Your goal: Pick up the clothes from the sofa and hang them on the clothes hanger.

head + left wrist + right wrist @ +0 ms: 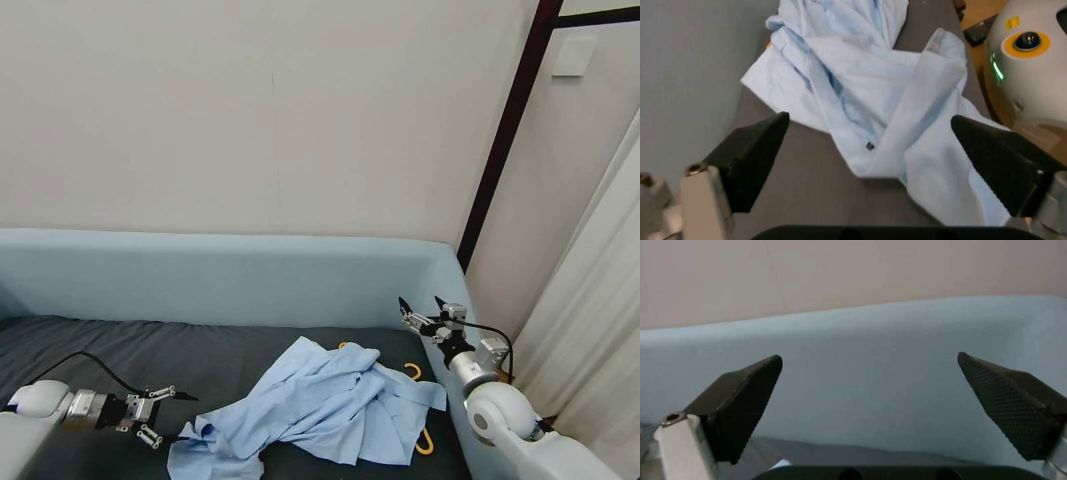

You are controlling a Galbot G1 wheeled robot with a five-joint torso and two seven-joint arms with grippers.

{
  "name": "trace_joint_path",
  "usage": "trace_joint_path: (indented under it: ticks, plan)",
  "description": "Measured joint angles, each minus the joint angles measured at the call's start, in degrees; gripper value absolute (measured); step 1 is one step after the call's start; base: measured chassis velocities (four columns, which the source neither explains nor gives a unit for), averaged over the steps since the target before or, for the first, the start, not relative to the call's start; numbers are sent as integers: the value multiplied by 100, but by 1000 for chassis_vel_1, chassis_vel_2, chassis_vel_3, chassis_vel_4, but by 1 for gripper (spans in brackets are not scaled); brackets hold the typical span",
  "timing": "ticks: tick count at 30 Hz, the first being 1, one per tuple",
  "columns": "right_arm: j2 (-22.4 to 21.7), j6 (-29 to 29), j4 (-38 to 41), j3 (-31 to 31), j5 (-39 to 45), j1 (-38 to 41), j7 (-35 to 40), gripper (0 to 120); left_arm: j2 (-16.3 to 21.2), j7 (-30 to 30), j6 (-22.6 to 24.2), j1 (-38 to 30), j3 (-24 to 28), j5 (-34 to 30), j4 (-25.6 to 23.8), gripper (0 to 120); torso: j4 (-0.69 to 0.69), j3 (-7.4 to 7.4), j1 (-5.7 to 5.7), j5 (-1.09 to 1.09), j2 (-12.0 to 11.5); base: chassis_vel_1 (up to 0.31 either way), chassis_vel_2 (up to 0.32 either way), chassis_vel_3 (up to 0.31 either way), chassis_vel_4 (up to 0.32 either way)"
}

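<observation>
A crumpled light blue shirt (315, 405) lies on the dark seat of the sofa (110, 350), spread across the middle. An orange clothes hanger (423, 440) lies partly under the shirt near its right side. My left gripper (178, 415) hovers low over the seat just left of the shirt's near corner, fingers wide open and empty. In the left wrist view the shirt (893, 115) fills the space ahead of the open fingers (750, 155). My right gripper (421, 310) stands open above the sofa's right armrest, facing the backrest (867, 370).
The pale blue backrest (220, 275) runs along the wall, and the right armrest (452, 300) bounds the seat. A dark door frame (505, 130) and a white curtain (590, 330) stand to the right. Bare dark seat lies to the left of the shirt.
</observation>
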Motion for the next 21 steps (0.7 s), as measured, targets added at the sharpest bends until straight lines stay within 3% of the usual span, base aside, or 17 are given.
trace_joint_path:
  ticks: [3, 6, 13, 16, 21]
  plan:
    - [81, -105, -180, -307, 122, 318, -200, 100, 103, 33, 50, 137, -286, 170, -97, 100, 1, 0, 1, -3, 0, 0, 0, 0, 0]
    - [350, -202, -840, -1215, 10, 1145, -847, 100, 145, -35, 131, 369, -1041, -16, -210, 100, -2, 1, 0, -4, 0, 0, 0, 0, 0]
    - [900, -88, -1775, -2174, -116, 1867, -843, 100, 2, -499, 523, 186, -1844, -289, -139, 100, -3, 1, 1, 0, 0, 0, 0, 0, 0]
    - [1275, -81, -2356, -2875, -151, 2365, -984, 100, -127, -891, 540, 630, -2516, -219, -409, 100, -1, 1, 1, -3, 0, 0, 0, 0, 0]
    - [1755, -179, -3110, -3422, -470, 2755, -1233, 100, -484, -1343, 264, 1340, -3221, -71, -839, 100, 4, 1, 1, -5, 0, 0, 0, 0, 0]
